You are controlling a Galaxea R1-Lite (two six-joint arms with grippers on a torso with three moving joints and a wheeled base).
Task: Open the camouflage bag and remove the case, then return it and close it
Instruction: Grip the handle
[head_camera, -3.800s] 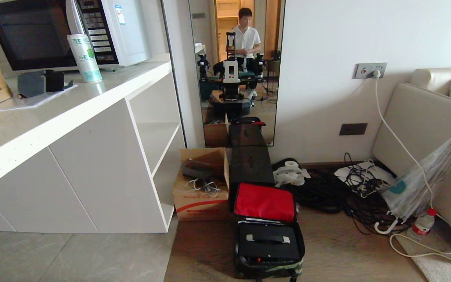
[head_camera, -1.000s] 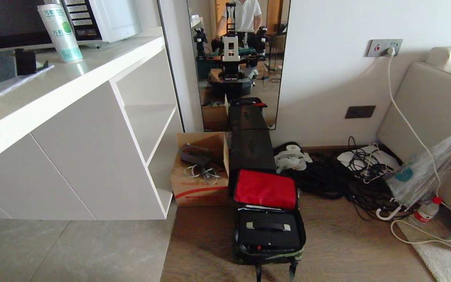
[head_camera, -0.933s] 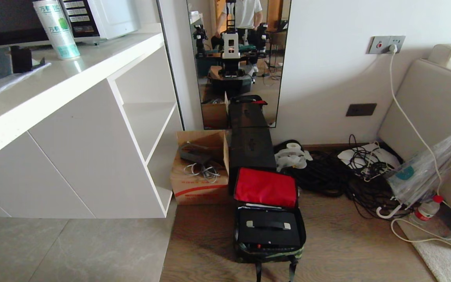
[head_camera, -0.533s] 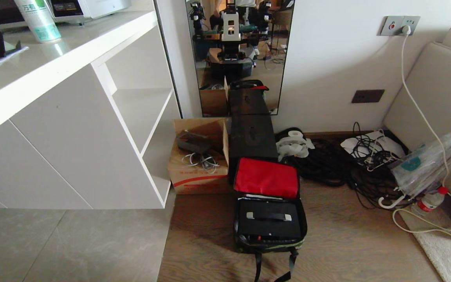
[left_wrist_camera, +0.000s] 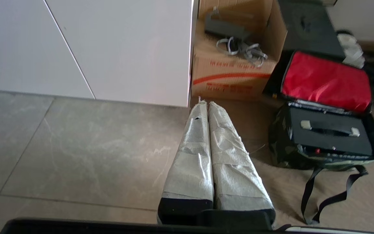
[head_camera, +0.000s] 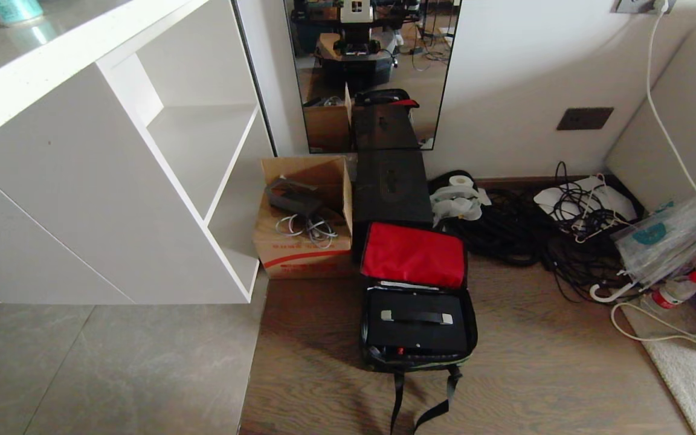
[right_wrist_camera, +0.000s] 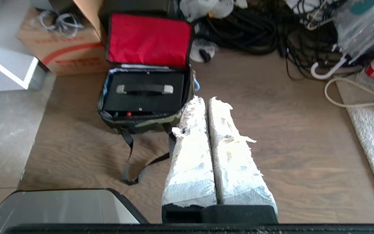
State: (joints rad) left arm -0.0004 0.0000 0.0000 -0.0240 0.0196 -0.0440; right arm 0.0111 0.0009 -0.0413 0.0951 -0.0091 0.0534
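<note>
I see a white cabinet (head_camera: pixel 112 181) filling the left of the head view, a cream sofa (head_camera: pixel 674 121) on the right, and a wall mirror (head_camera: pixel 372 60) straight ahead. Under the mirror a tall black box (head_camera: pixel 391 187) stands on the floor, with an open cardboard box (head_camera: pixel 302 241) beside it holding cables. A heap of black cables (head_camera: pixel 523 232) sits to the right, near a clear folded umbrella (head_camera: pixel 668 238) and a plastic bottle (head_camera: pixel 677 290).

The camouflage bag (head_camera: pixel 417 361) lies on the wood floor in front of the black box, unzipped, its red-lined lid flipped back against the box and its straps trailing toward me. The case (head_camera: pixel 415 323) is inside the bag, handle up.

Neither arm is in the head view. The left gripper (left_wrist_camera: pixel 208 103) hangs over the tile floor well left of the bag, with its wrapped fingers (left_wrist_camera: pixel 193 156) pressed together and holding nothing. The right gripper (right_wrist_camera: pixel 206 99) hangs just beside the bag's right edge, its fingers (right_wrist_camera: pixel 232 156) closed too, empty.
</note>
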